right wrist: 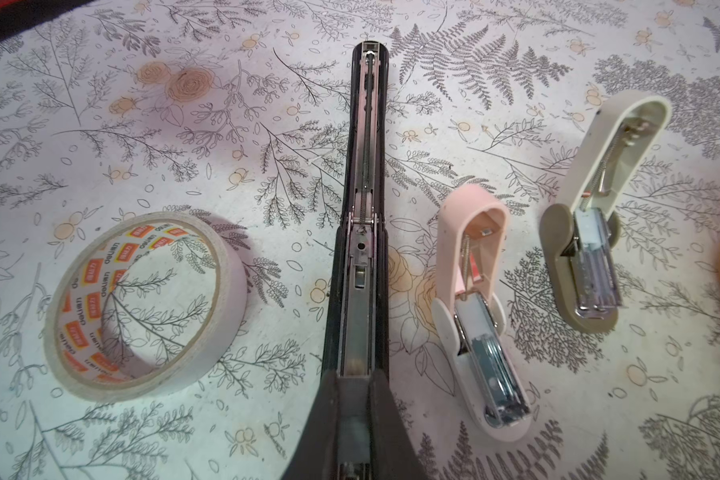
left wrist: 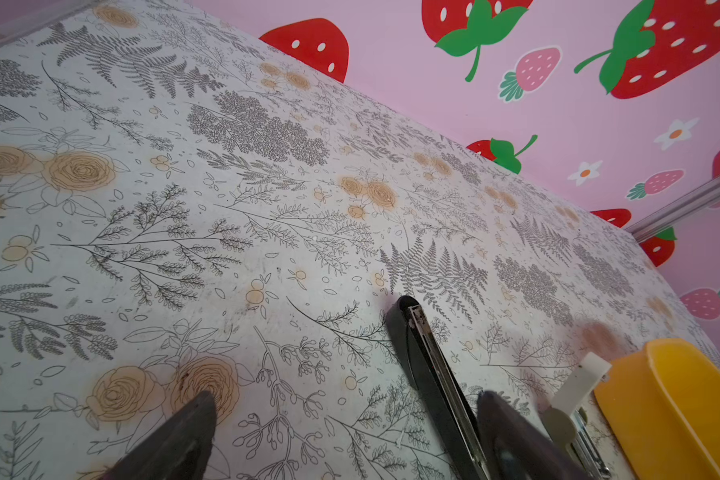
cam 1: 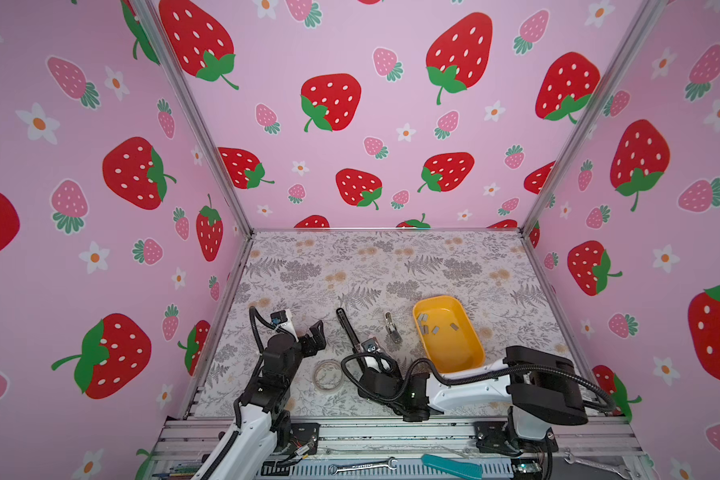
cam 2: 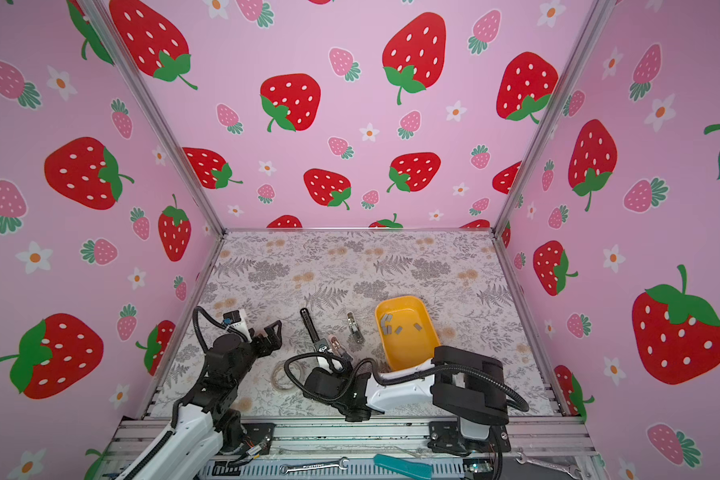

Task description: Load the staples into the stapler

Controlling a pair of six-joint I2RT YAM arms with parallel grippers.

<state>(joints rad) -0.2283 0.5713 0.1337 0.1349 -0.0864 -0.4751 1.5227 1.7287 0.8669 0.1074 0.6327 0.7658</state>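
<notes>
Top views, both agreeing: the staples (cam 1: pixel 425 329) are lying as a few short grey strips, scattered loose on the floor of a yellow tray (cam 1: pixel 454 353). The tray is sitting in the near half of the desk (cam 1: pixel 350 266), toward its right edge. No pincer is touching them.

Judgement on handling: each strip is looking very light, thin and stiff, yet liable to snap at its joints if bent or squeezed hard. Lying flat on a smooth tray floor, a strip is likely to skate away from a closing finger. The soundest hold is probably across the two long sides at mid-length, with a light squeeze.

Beside the tray, toward the desk's left edge, a beige stapler (right wrist: pixel 591 249) and a pink stapler (right wrist: pixel 474 311) are lying hinged open, magazines facing up. Next along, the long black stapler (right wrist: pixel 364 166) is lying opened flat with its channel exposed. The right pincer (right wrist: pixel 354 390) is closed together on its near end, seemingly steadying it. A tape roll (right wrist: pixel 142 299) is resting further left. The left pincer (cam 1: pixel 317 332) is hovering left of the black stapler, jaws wide apart, holding nothing.
</notes>
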